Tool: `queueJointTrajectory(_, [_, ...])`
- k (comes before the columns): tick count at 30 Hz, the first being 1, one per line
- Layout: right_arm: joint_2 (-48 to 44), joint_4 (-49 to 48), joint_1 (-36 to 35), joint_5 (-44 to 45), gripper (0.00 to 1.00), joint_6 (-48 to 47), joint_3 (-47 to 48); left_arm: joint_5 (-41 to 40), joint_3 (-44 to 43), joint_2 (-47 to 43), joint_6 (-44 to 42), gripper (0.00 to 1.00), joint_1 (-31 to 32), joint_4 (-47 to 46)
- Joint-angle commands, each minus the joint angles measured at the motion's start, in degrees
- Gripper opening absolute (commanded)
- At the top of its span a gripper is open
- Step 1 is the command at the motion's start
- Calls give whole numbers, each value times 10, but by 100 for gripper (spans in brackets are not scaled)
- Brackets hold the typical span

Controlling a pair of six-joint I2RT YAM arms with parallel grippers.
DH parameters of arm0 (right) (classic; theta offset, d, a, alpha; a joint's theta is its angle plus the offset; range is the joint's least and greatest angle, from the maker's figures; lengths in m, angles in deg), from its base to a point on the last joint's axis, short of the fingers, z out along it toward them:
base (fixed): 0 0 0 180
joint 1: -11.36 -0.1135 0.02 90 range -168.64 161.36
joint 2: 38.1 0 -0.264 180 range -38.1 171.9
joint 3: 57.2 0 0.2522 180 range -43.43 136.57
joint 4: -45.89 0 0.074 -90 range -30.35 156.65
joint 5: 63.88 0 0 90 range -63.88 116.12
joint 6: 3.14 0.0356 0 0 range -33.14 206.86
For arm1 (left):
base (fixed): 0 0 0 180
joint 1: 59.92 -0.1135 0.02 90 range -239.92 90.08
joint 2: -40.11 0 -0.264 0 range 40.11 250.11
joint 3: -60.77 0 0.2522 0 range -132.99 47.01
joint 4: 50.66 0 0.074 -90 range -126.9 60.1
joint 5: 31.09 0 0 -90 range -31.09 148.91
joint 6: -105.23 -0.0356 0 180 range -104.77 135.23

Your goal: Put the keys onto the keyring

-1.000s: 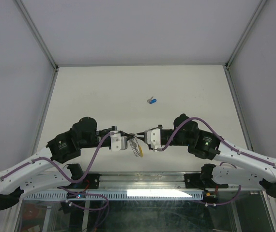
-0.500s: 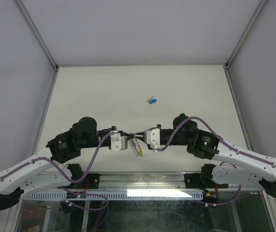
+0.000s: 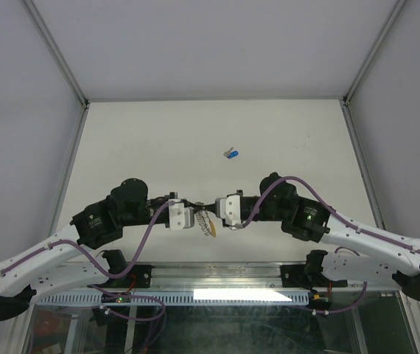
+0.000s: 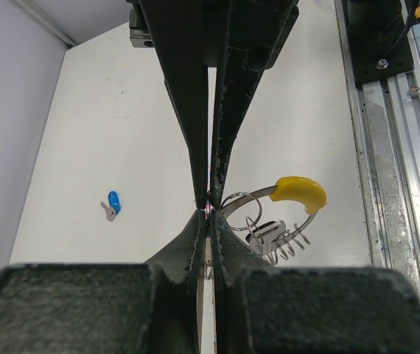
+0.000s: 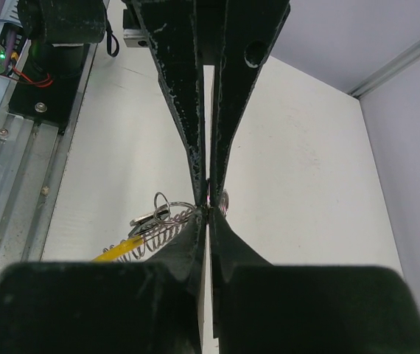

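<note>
The keyring [image 3: 208,223], a silver coiled ring with a yellow segment [image 4: 299,193], hangs above the table's near part between both arms. A silver key [image 4: 266,233] and a small split ring dangle on it. My left gripper [image 3: 202,206] is shut on the keyring's thin wire end [image 4: 209,210]. My right gripper [image 3: 213,206] meets it tip to tip and is shut on the same spot of the keyring [image 5: 158,221]. A small silver disc [image 5: 225,200] shows beside the right gripper [image 5: 208,205]. The blue-headed key [image 3: 231,154] lies alone on the table, also in the left wrist view [image 4: 112,203].
The white table [image 3: 158,140] is bounded by grey walls and metal frame posts [image 3: 55,51]. A metal rail [image 4: 387,184] with the arm bases runs along the near edge, nearer the front than the hanging keyring.
My right gripper has closed and its arm has edged left towards the left gripper. The keyring has swung slightly. The left arm and the blue key have not moved.
</note>
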Motion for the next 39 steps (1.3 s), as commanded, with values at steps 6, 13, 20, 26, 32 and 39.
queueJointTrajectory(6, [22, 13, -3, 19, 0, 45, 73, -7, -27, -4, 1, 3, 0, -46])
queueJointTrajectory(13, [4, 26, -1, 47, 0, 50, 56, -30, -15, -52, 24, 32, 0, -48])
queueJointTrajectory(20, [-9, 33, 3, 99, 0, 75, 28, -112, 25, -104, 137, 43, 0, -87])
queueJointTrajectory(26, [-37, 39, 23, 104, 0, 111, -13, -211, 31, -94, 282, 48, 0, -143])
queueJointTrajectory(32, [-69, 59, 37, 120, 0, 145, -39, -218, -3, 4, 353, 50, 0, -129])
queueJointTrajectory(39, [-105, 116, 38, 139, 0, 173, -38, -282, -48, 137, 384, 50, -13, -146])
